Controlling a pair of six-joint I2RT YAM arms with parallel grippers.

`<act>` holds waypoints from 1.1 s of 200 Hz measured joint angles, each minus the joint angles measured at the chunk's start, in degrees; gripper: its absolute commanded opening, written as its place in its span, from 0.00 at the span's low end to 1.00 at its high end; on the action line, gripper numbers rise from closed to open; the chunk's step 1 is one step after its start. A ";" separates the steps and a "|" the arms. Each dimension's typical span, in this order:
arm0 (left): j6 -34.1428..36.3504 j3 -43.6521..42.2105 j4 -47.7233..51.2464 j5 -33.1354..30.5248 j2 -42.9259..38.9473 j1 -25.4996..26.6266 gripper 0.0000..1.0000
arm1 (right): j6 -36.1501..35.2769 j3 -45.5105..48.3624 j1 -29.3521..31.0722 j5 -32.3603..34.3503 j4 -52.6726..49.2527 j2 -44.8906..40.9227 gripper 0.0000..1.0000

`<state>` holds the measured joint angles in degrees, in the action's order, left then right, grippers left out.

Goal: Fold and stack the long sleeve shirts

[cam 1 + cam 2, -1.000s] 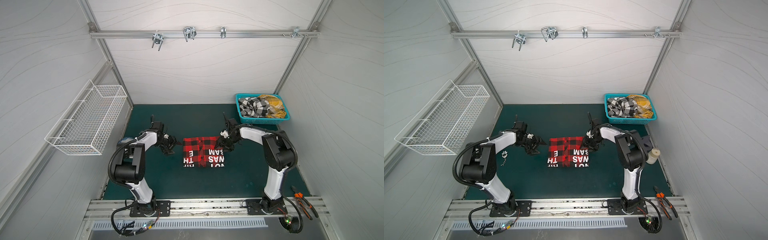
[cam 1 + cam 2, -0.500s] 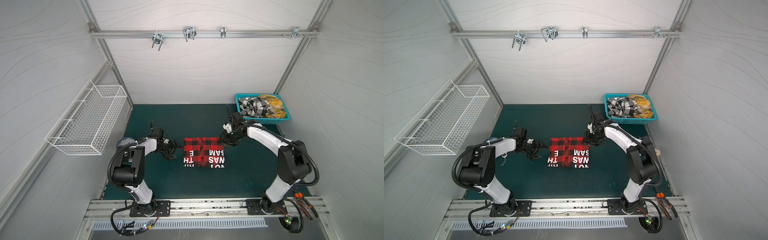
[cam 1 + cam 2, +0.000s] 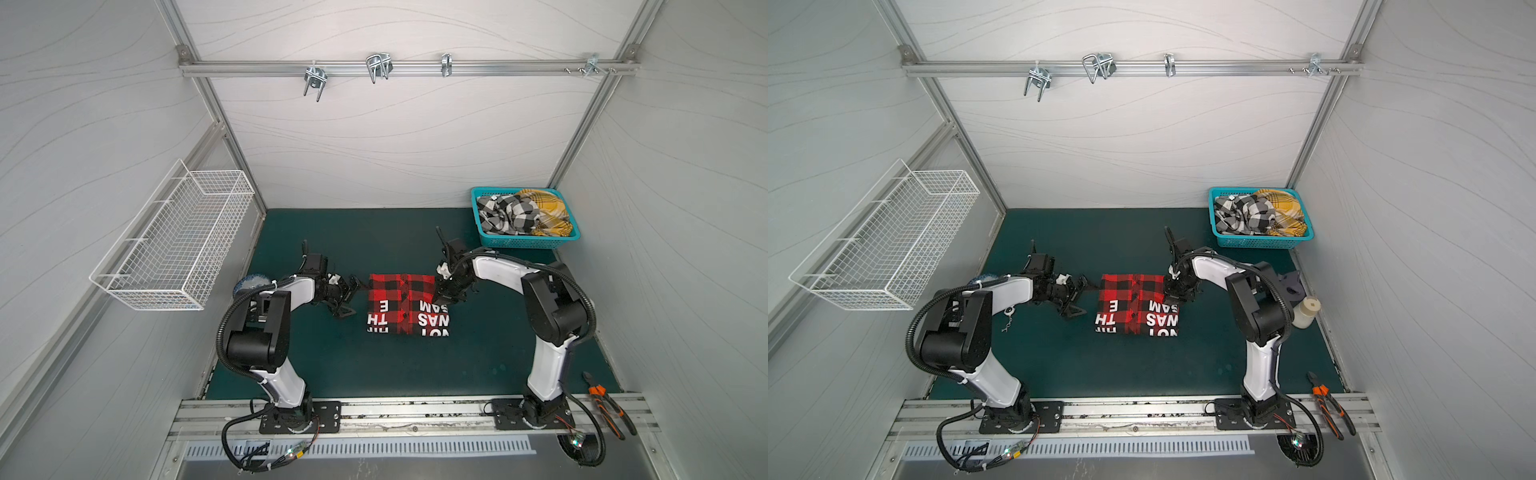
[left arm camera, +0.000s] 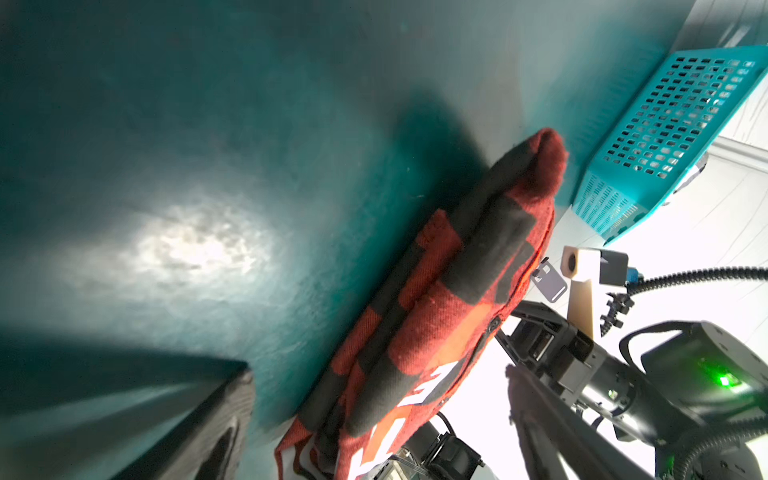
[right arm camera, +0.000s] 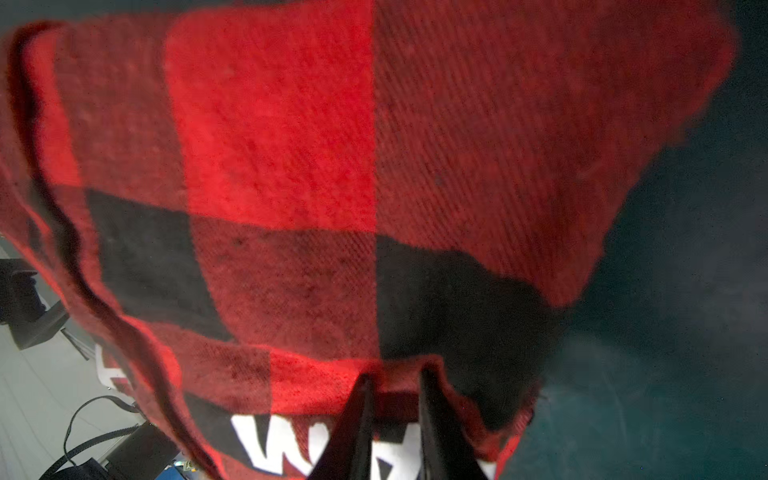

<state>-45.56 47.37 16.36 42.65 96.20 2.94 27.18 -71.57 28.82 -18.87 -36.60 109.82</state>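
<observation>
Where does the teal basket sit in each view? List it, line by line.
In a top view: teal basket at back right.
In a top view: same back-right corner.
Left wrist: beyond the red-and-black shirt.
Right wrist: not in view.
Shared landmark: the red-and-black shirt.

- The red-and-black shirt (image 3: 409,303) (image 3: 1138,305) is seen folded into a compact rectangle. It is laid flat on the green mat (image 3: 332,232) at the centre of both top views.
- Big white block letters, upside down, are shown across its lower half.
- Its stacked layers are seen edge-on in the left wrist view.
- The black-and-white shirt (image 3: 505,214) (image 3: 1244,214) is left crumpled in the teal basket (image 3: 523,242) at the upper right, on the basket's left side.
- The mustard-yellow shirt (image 3: 544,208) (image 3: 1283,208) is bunched against it, on the basket's right side.
</observation>
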 measured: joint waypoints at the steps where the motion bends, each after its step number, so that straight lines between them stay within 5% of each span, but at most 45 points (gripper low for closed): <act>1: -0.04 0.00 -0.04 0.00 0.00 0.00 0.97 | 0.00 0.02 -0.02 0.00 0.04 0.00 0.22; 77: -4.11 3.80 -5.99 4.09 6.86 5.66 0.99 | 0.33 2.84 -3.54 -6.08 3.52 0.50 0.19; 118: -6.23 6.69 -8.50 8.59 11.89 7.34 0.89 | 0.31 2.84 -3.85 -7.58 3.54 0.94 0.19; 171: -7.19 8.61 -14.01 11.58 15.65 10.58 0.59 | 0.28 2.64 -4.33 -8.92 3.41 1.44 0.18; 205: -6.99 8.31 -15.50 7.10 15.87 13.16 0.07 | 0.26 2.64 -4.37 -9.07 3.41 1.44 0.18; 220: -5.81 9.14 -13.44 5.40 15.85 13.53 0.00 | 0.26 2.64 -4.37 -9.05 3.39 1.22 0.18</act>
<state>-51.37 56.51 2.92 48.05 112.05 16.47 27.44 -68.93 24.45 -27.92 -33.21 111.04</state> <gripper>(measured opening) 0.051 0.180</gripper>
